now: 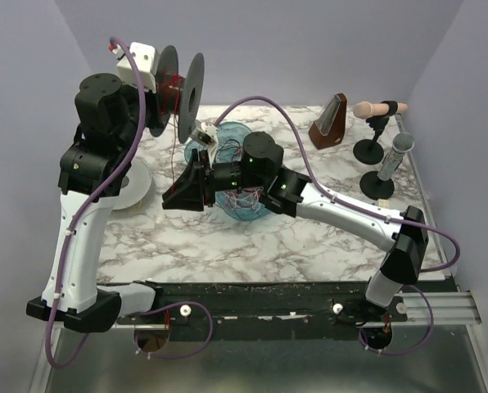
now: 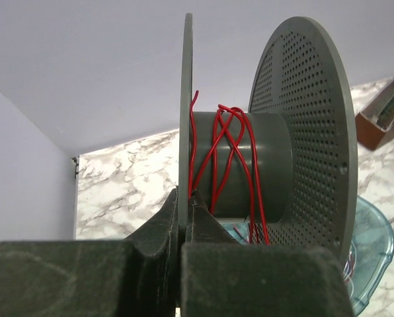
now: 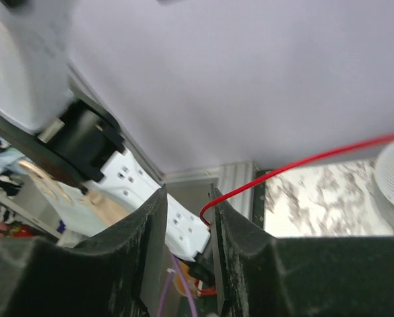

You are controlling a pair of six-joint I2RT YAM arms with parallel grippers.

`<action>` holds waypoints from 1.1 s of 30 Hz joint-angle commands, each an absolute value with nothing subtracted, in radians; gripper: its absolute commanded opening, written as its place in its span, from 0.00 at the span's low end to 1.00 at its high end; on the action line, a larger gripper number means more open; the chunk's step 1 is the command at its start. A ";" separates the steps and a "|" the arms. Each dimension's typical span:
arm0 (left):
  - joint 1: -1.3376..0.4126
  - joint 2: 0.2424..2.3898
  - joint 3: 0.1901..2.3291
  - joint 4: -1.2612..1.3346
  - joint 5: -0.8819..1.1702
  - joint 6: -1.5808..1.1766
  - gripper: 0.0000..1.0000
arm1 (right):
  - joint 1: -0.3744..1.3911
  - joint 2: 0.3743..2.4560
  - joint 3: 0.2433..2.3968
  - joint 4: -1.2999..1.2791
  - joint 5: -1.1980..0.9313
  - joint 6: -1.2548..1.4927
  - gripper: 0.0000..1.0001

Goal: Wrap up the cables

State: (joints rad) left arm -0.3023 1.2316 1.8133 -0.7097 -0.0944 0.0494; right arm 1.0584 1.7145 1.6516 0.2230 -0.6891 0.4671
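Red cables [image 2: 229, 123] on grey spool [image 2: 303, 132], left hand [image 2: 184, 201] clamping it; right hand [image 3: 187, 198] slightly parted.

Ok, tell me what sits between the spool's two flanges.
A grey hub with a few loose turns of red cable across it, shown in the left wrist view.

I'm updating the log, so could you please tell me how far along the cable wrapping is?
Done: a few loose turns of red wire sit on the spool, whose flange the left gripper clamps. In hand: a red strand runs between the fingers of the right gripper. Left: most cables lie tangled in the blue bowl.
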 commanded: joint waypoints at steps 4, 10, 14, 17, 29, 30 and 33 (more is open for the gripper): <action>-0.267 1.252 2.057 -0.695 -0.022 -0.054 0.00 | 1.055 1.697 1.413 0.385 -0.624 0.356 0.41; -0.267 1.221 2.098 -0.718 0.028 -0.078 0.00 | 1.046 1.755 1.287 0.517 -0.618 0.353 0.43; -0.267 1.206 2.135 -0.719 0.060 -0.081 0.00 | 1.011 1.782 1.197 0.650 -0.615 0.442 0.45; -0.267 1.203 2.180 -0.733 0.089 -0.083 0.00 | 0.991 1.799 1.126 0.702 -0.600 0.472 0.45; -0.267 1.126 2.172 -0.759 0.349 -0.087 0.00 | 0.804 1.796 0.953 0.910 -0.562 0.664 0.01; -0.267 1.112 2.160 -0.764 0.379 -0.086 0.00 | 0.773 1.783 0.937 0.905 -0.560 0.670 0.01; -0.267 1.078 2.119 -0.782 0.486 -0.057 0.00 | 0.671 1.720 0.917 0.847 -0.566 0.664 0.01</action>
